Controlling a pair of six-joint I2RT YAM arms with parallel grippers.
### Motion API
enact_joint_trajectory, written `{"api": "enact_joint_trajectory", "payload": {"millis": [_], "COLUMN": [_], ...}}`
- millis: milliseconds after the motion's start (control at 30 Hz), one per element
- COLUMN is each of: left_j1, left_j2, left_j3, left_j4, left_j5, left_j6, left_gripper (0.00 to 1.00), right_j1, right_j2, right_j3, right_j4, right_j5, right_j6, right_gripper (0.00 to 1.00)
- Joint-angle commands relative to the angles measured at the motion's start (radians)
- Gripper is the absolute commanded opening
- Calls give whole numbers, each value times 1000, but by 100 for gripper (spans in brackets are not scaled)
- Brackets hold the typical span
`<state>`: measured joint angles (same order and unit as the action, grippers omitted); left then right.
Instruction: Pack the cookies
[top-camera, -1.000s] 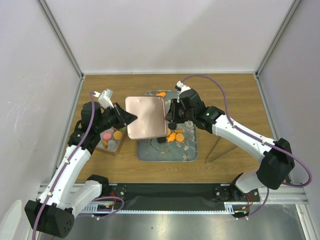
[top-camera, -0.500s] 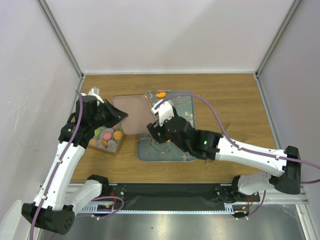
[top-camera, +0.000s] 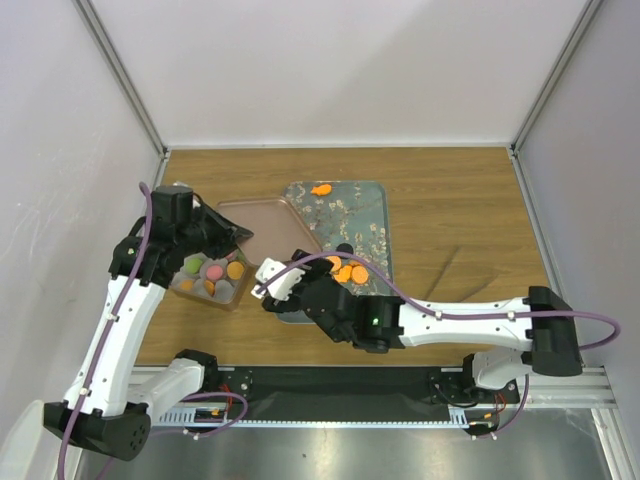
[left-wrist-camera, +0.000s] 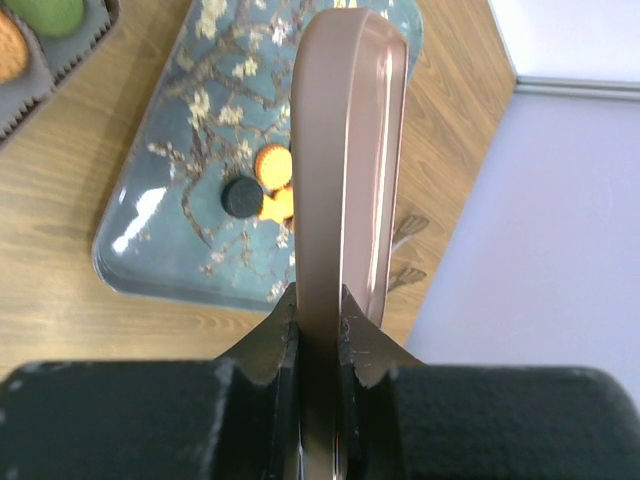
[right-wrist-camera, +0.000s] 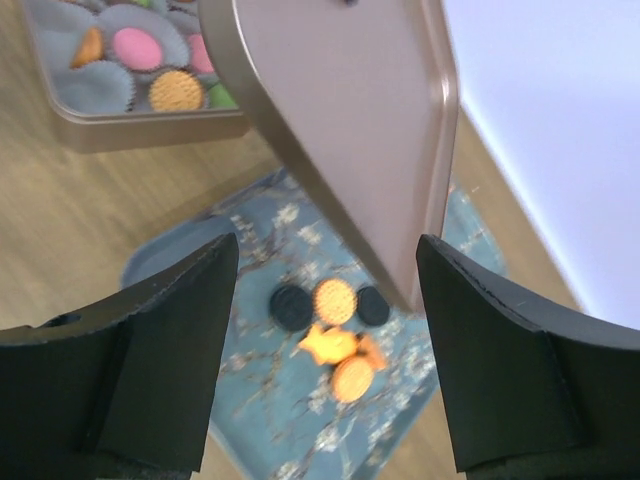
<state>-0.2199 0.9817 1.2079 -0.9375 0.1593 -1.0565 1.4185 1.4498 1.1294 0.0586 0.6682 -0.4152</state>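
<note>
Several loose cookies (top-camera: 347, 271) lie in a cluster on the floral tray (top-camera: 350, 215), and one irregular orange cookie (top-camera: 321, 189) sits at its far edge. The right wrist view shows the cluster (right-wrist-camera: 335, 300) as black and orange discs. More cookies (top-camera: 213, 270) fill paper cups in a gold tin (top-camera: 236, 300). My left gripper (top-camera: 226, 236) is shut on the edge of the tin's pink lid (top-camera: 270, 225) and holds it tilted above the table; the left wrist view shows its jaws (left-wrist-camera: 318, 310) pinching the lid (left-wrist-camera: 345, 150). My right gripper (top-camera: 290, 290) hangs open and empty over the tray's near left corner.
The tin (right-wrist-camera: 150, 128) stands left of the tray (right-wrist-camera: 260, 400) near the left wall. The lid (right-wrist-camera: 340, 120) hangs between the tin and the tray, close in front of my right gripper (right-wrist-camera: 328, 245). Walls enclose the table on three sides.
My right gripper let go of the lid's right edge, opened, and swung to the tray's near left corner. My left arm carried the lid left and tilted it.
</note>
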Motion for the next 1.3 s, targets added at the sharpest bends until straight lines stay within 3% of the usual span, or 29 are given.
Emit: {"api": "enact_joint_trajectory", "payload": {"millis": [0, 267, 433, 467, 600, 700, 733, 767, 833, 1033, 1233, 1267], "left_j1": [7, 7, 7, 7, 7, 7, 7, 7, 7, 7, 39, 39], "left_j2": [-6, -20, -20, -20, -17, -11, -3, 0, 9, 26, 40, 34], "left_j3": [38, 10, 15, 15, 16, 16, 22, 25, 42, 128, 249, 249], "left_j4": [-4, 12, 14, 23, 43, 57, 60, 60, 60, 48, -12, -12], "left_j5": [72, 150, 177, 186, 224, 236, 237, 237, 229, 73, -156, -267], "left_j6": [-48, -53, -46, -42, -33, -23, -16, -13, 4, 68, 162, 167], "left_gripper": [0, 0, 2, 5, 20, 36, 50, 56, 69, 89, 94, 94], "right_j1": [2, -6, -10, -10, -7, -3, -3, 2, 5, -3, -102, -133], "right_j2": [37, 106, 98, 95, 90, 81, 81, 81, 72, 32, -22, -25], "right_j3": [12, 7, -20, -22, -28, -29, -29, -29, -31, -23, 39, 52], "right_j4": [167, 334, 412, 423, 445, 440, 438, 435, 429, 341, 85, 63], "right_j5": [53, 91, 84, 82, 88, 91, 93, 97, 100, 110, -13, -51], "right_j6": [-163, -349, -402, -408, -430, -432, -435, -435, -430, -363, -76, -47], "right_gripper": [77, 69, 51, 42, 20, 8, 6, 1, 0, 0, 0, 0]}}
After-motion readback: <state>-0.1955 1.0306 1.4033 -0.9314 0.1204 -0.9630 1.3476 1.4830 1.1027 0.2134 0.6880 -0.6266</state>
